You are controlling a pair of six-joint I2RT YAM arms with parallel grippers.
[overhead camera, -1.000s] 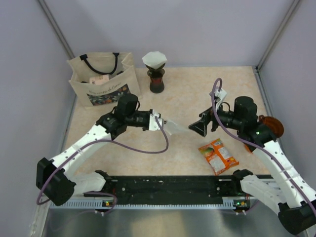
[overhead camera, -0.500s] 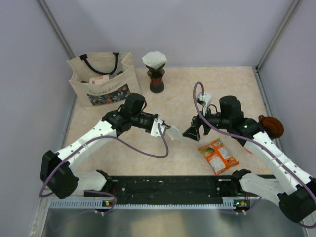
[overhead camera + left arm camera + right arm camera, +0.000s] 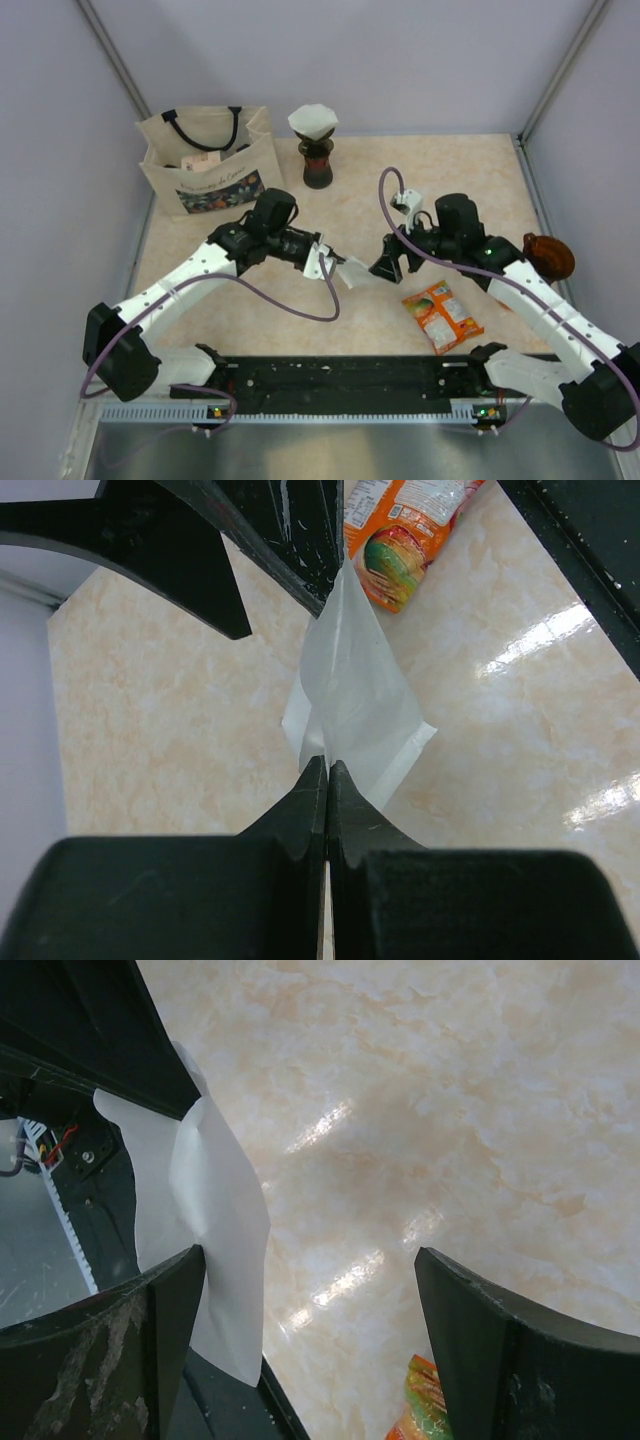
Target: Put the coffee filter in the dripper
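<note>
Left hand (image 3: 333, 264) pinching coffee filter (image 3: 355, 695), right hand (image 3: 382, 269) spread beside it

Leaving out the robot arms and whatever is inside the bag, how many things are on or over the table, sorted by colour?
White: 2, paper filter and cone
Beige: 1, bag
Dark: 1, stand under the cone
Orange: 1, snack packet
Reddish-brown: 1, round thing
Total: 6

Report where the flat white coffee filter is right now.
In the top view it is mid-table between the two arms: the coffee filter is pinched in the left claw, its free end between the open fingers of the right claw, up-left of the orange snack packet.
</note>
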